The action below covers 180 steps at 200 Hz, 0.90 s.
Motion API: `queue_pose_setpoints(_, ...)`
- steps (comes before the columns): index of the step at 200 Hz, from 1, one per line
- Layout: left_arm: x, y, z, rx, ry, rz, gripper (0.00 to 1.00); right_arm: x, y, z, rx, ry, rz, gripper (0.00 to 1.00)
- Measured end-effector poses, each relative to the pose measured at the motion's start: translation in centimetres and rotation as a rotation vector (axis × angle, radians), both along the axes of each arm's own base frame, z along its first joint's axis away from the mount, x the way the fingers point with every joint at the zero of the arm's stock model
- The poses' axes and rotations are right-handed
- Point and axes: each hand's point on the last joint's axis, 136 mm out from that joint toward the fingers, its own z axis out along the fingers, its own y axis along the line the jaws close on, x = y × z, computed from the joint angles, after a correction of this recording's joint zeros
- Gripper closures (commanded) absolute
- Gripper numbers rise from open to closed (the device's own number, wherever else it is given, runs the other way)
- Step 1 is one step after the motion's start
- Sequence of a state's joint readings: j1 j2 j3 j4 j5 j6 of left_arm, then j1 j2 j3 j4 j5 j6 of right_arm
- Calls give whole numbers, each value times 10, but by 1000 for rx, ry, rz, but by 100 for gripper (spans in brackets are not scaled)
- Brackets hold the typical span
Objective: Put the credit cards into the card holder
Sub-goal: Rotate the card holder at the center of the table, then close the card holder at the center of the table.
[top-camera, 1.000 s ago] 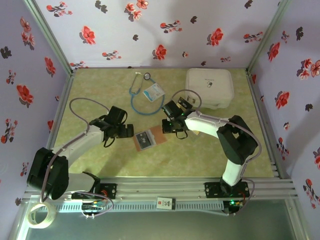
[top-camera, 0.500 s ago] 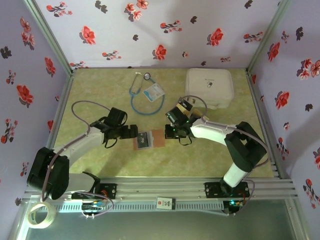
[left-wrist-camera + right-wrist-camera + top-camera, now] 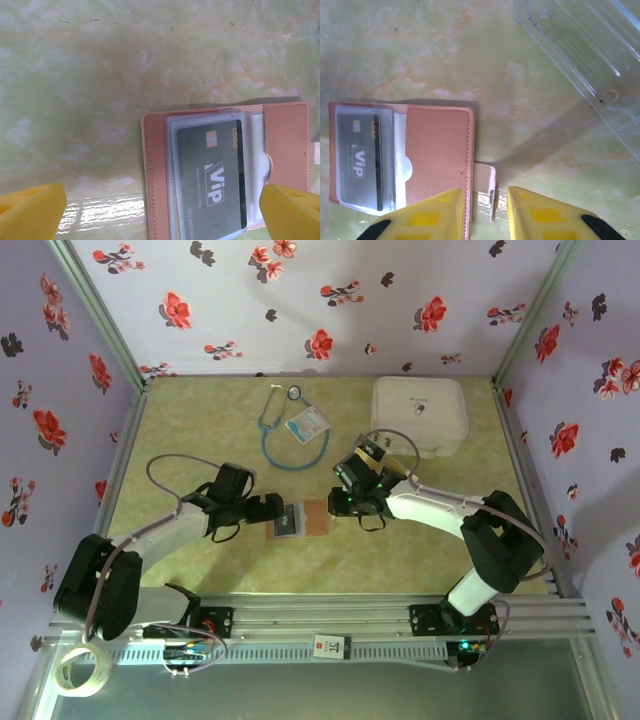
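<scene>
- Bright, even light from overhead; top view sharp around the card holder (image 3: pixel 298 519), with soft shadows close beside it.
- Left wrist view: hazy, washed out; glare streak on the table (image 3: pixel 100 220) lower left of the card holder.
- Right wrist view: grey shadow slanting up-right from the card holder.

Open card holder (image 3: pixel 312 518) lying flat, left pincer (image 3: pixel 272 508) at its left edge, right pincer (image 3: pixel 338 506) opposite
</scene>
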<state>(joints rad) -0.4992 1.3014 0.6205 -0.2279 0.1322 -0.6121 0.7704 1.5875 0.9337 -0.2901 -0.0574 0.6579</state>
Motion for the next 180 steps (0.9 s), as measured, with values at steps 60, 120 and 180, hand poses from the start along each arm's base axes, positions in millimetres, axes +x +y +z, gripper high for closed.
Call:
queue_pose_setpoints(60,1,-7,0,-57,0,13,0,-3,-4,-5,-15,7,0,92)
queue_pose_setpoints(120,4,-12,4,-80,-16,9,0,-3,-5,-6,-19,10,-2,84)
queue_pose_setpoints(180,3,-17,3,-87,-13,4,0,-5,-6,-8,-22,14,-1,91)
